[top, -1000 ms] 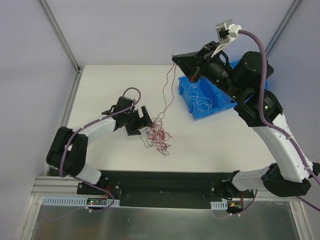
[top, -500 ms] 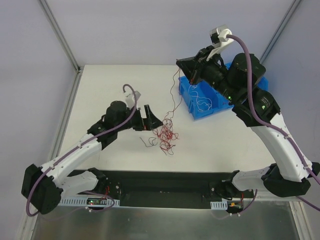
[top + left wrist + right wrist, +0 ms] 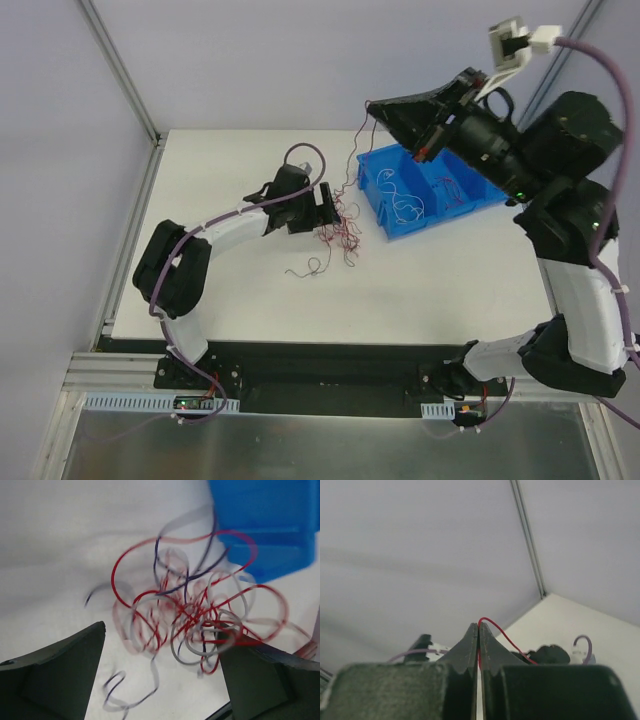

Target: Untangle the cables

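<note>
The cables (image 3: 338,226) form a small, mostly red tangle on the white table, just left of the blue bin. My left gripper (image 3: 325,212) is open at the tangle's left side. In the left wrist view the tangle (image 3: 195,615) lies blurred ahead of my left gripper (image 3: 160,680), with some loops against the right finger (image 3: 265,685). My right gripper (image 3: 372,108) is raised above the bin's far left corner and shut on one red cable (image 3: 361,150) that runs down to the tangle. The right wrist view shows that red cable (image 3: 505,637) pinched at the tips of my right gripper (image 3: 479,627).
A blue bin (image 3: 375,190) with dividers stands at the right of the tangle and holds a few thin white wires (image 3: 402,196). One loose dark wire (image 3: 310,268) lies on the table nearer the arm bases. The bin (image 3: 265,525) fills the left wrist view's upper right.
My left gripper has moved away from the bases and right, toward the bin, and the tangle has shifted with it. My right gripper has risen with the red cable.
</note>
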{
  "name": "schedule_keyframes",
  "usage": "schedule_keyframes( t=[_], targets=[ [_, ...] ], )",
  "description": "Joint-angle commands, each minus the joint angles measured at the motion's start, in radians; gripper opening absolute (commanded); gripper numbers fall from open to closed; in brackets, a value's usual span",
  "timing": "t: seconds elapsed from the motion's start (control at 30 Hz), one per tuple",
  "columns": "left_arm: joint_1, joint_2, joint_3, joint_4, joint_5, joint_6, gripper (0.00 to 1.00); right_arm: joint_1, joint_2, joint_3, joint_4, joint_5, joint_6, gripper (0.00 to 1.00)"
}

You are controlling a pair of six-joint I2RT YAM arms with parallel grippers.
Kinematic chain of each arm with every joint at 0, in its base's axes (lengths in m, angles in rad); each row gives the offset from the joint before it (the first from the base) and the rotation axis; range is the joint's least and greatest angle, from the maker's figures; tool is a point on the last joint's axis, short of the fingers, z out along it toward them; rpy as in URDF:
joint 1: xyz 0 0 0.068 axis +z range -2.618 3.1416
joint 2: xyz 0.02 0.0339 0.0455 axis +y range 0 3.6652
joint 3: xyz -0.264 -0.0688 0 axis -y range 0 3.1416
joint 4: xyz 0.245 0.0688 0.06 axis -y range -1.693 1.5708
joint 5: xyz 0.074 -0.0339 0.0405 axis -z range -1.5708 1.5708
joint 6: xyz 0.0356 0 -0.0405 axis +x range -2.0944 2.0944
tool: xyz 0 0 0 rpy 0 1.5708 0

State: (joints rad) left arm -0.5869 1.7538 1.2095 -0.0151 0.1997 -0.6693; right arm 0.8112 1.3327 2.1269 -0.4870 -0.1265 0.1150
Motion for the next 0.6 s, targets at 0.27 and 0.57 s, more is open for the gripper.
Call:
schedule_keyframes(
  t=[0.27,0.57],
  targets=[
    [0.301,-0.048,-0.14,-0.123,-0.023,-0.052,0.89,-0.046,-0.041,0.225,-0.022,0.034,-0.064,0.0],
    [0.316,-0.329,-0.252,-0.027,0.179,-0.007,0.94,-0.049,-0.121,0.038,-0.013,0.104,-0.181,0.0]
  ],
)
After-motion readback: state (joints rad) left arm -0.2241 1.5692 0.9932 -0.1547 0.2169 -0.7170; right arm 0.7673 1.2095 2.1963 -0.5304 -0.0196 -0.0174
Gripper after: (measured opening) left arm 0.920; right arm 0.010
